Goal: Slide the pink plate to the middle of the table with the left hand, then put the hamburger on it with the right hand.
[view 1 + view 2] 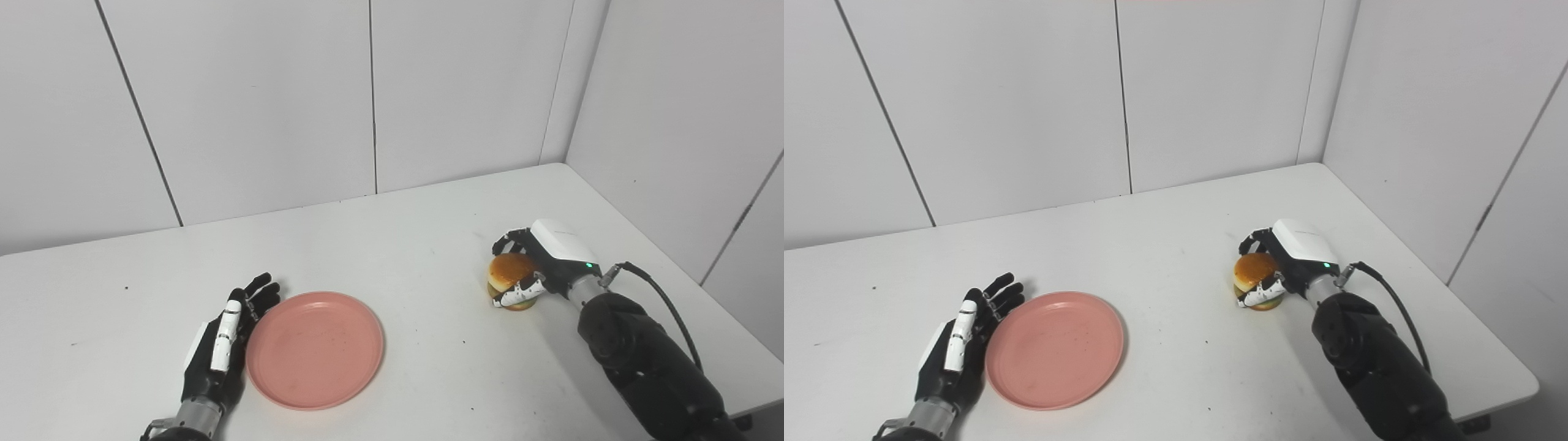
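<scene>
Filling most of both views, a white table [398, 245] with a smooth matt top is seen, boxed in at the back and right by pale wall panels [257, 98] divided by thin dark seams. A few tiny dark specks are scattered over its surface.

The pink plate [315, 349] is taken here as the landmark. It is round, shallow and of a smooth plastic-like finish, with a low raised rim and some faint dark marks on its flat middle. It lies flat, towards the near left part of the table.

Just left of the plate, the left hand [223, 343] is laid with its palm side turned to the rim, seemingly touching it. Its black fingers [262, 293] are held straight and only slightly apart, holding nothing; a white thumb lies along them.

Well to the right of the plate and a little farther back, the right hand [539, 263] is seen, black with a glossy white back shell and a small green light. Its fingers are curled around the hamburger [509, 282].

The hamburger is small and rounded, with a shiny golden-brown bun and thin coloured layers beneath. It appears to rest on the table, apart from the plate.
</scene>
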{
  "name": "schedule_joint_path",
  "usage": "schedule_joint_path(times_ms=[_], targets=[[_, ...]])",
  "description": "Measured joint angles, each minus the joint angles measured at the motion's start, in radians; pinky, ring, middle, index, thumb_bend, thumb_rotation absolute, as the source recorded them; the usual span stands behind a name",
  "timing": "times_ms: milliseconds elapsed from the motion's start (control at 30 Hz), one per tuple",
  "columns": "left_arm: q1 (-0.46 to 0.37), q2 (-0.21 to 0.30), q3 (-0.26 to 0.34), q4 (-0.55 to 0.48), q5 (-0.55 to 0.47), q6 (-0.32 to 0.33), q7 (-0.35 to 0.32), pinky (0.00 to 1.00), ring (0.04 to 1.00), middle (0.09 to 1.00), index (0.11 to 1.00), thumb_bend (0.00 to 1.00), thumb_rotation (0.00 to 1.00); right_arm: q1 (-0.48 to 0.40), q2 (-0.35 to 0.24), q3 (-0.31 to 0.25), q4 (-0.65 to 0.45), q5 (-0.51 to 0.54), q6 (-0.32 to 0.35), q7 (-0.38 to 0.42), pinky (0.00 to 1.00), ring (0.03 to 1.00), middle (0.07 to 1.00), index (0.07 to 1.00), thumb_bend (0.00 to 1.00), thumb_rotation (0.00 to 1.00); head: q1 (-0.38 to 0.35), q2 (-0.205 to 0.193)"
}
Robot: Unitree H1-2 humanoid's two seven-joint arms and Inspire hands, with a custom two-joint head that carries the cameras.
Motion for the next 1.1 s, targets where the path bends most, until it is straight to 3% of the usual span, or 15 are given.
schedule_joint_path(times_ms=[100,233,467,500,600,633,733,867,967,1067,1100], targets=[[0.0,0.0,-0.002,-0.001,0.001,0.0,0.0,0.87,0.881,0.853,0.822,0.49,1.0,0.001,0.019,-0.01,-0.035,0.026,-0.015,-0.013,0.12,0.191,0.469,0.488,0.54,0.0,0.012,-0.003],[0.001,-0.002,-0.002,-0.001,-0.001,0.001,0.0,0.88,0.881,0.856,0.821,0.47,1.0,0.0,0.063,-0.009,-0.082,0.045,-0.053,-0.043,0.12,0.185,0.469,0.48,0.52,0.0,0.015,-0.002],[0.001,-0.007,-0.002,0.0,0.003,0.0,0.002,0.88,0.876,0.849,0.813,0.48,1.0,-0.021,0.132,0.043,-0.064,0.072,-0.116,-0.046,0.14,0.204,0.47,0.479,0.52,0.0,0.043,-0.003],[0.001,-0.007,-0.003,-0.001,0.004,0.001,0.002,0.88,0.879,0.851,0.819,0.5,1.0,-0.028,0.135,0.051,-0.053,0.076,-0.121,-0.044,0.16,0.225,0.421,0.489,0.52,0.0,0.061,-0.002],[0.002,-0.008,-0.006,-0.004,0.008,0.001,0.003,0.88,0.878,0.848,0.82,0.5,1.0,-0.043,0.146,0.071,-0.037,0.094,-0.165,-0.04,0.17,0.231,0.393,0.492,0.51,0.0,0.081,0.002],[0.003,-0.008,-0.006,-0.005,0.015,0.001,0.005,0.87,0.875,0.846,0.82,0.49,1.0,-0.047,0.155,0.079,-0.038,0.099,-0.175,-0.04,0.15,0.215,0.438,0.484,0.52,0.0,0.081,0.002],[0.003,-0.015,-0.009,-0.005,0.022,0.001,0.015,0.86,0.874,0.85,0.824,0.48,1.0,-0.059,0.193,0.107,-0.035,0.083,-0.175,-0.038,0.11,0.171,0.467,0.478,0.52,0.0,0.136,0.009],[0.003,-0.029,-0.012,-0.003,0.022,-0.002,0.021,0.88,0.873,0.855,0.825,0.47,1.0,-0.073,0.241,0.136,-0.009,0.081,-0.175,-0.035,0.12,0.173,0.469,0.479,0.52,0.0,0.153,0.011],[0.003,-0.032,-0.018,0.002,0.027,-0.014,0.022,0.89,0.873,0.86,0.829,0.46,1.0,-0.082,0.247,0.154,-0.002,0.076,-0.177,-0.024,0.13,0.199,0.47,0.48,0.52,0.0,0.199,0.009],[0.002,-0.033,-0.021,0.012,0.03,-0.031,0.023,0.89,0.882,0.868,0.839,0.45,1.0,-0.095,0.25,0.167,0.01,0.076,-0.18,-0.016,0.16,0.228,0.41,0.503,0.51,0.0,0.221,0.009],[0.002,-0.035,-0.022,0.015,0.03,-0.034,0.024,0.89,0.885,0.87,0.84,0.44,1.0,-0.099,0.252,0.171,0.015,0.076,-0.181,-0.012,0.17,0.229,0.439,0.492,0.52,0.0,0.242,0.008]])
